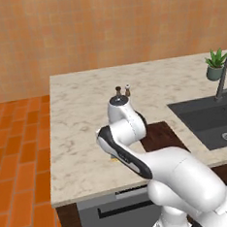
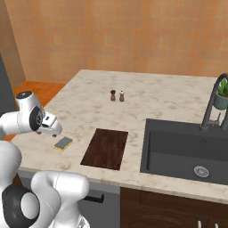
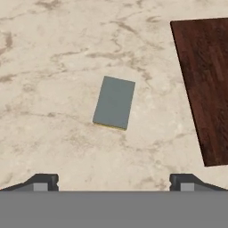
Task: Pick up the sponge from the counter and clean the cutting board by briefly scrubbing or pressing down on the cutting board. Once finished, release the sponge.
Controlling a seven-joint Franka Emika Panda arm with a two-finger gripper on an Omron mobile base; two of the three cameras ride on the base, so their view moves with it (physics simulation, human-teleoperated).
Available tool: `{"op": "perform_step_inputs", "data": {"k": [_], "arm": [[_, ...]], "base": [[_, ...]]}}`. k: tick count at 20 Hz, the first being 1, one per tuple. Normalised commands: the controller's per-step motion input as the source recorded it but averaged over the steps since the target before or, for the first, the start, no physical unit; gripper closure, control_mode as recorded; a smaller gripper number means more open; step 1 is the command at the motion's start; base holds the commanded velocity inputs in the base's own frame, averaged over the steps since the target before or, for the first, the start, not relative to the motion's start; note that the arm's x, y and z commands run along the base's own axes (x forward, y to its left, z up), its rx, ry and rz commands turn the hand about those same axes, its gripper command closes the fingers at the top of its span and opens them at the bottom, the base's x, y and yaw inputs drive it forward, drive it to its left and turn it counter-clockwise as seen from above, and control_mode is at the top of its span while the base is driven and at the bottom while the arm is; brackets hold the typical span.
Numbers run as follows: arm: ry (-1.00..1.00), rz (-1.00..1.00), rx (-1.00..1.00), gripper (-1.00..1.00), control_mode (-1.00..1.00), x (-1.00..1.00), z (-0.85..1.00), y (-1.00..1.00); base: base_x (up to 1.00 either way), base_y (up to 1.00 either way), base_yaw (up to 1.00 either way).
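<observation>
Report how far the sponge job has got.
Nothing is done yet. The sponge lies flat on the counter, beside the cutting board and apart from it. In hand: the open gripper hangs above the sponge, not touching it. Left: grasp it, carry it to the board, press or scrub, then release.

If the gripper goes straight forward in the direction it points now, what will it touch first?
Most likely the sponge. In the hand view it lies flat on the counter, near the centre between the open gripper's fingertips, clear of the cutting board. Depth is unclear, so bare counter just beside it is possible.
</observation>
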Motion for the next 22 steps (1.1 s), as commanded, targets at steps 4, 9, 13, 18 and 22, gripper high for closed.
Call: {"op": "perform_step_inputs", "data": {"k": [4, 9, 13, 18, 22], "arm": [[0.05, 0.0, 0.02, -1.0, -1.0, 0.2, -0.28, 0.0], [0.02, 0.0, 0.04, -1.0, -1.0, 0.16, -0.19, -0.03], [0.0, 0.0, 0.03, -1.0, -1.0, 0.06, -0.33, -0.21], [0.0, 0.0, 0.07, -1.0, -1.0, 0.06, -0.29, -0.21], [0.0, 0.0, 0.1, -1.0, -1.0, 0.12, -0.17, -0.13]], "base": [[0.0, 0.0, 0.0], [0.0, 0.0, 0.0], [0.0, 0.0, 0.0], [0.0, 0.0, 0.0], [0.0, 0.0, 0.0]]}}
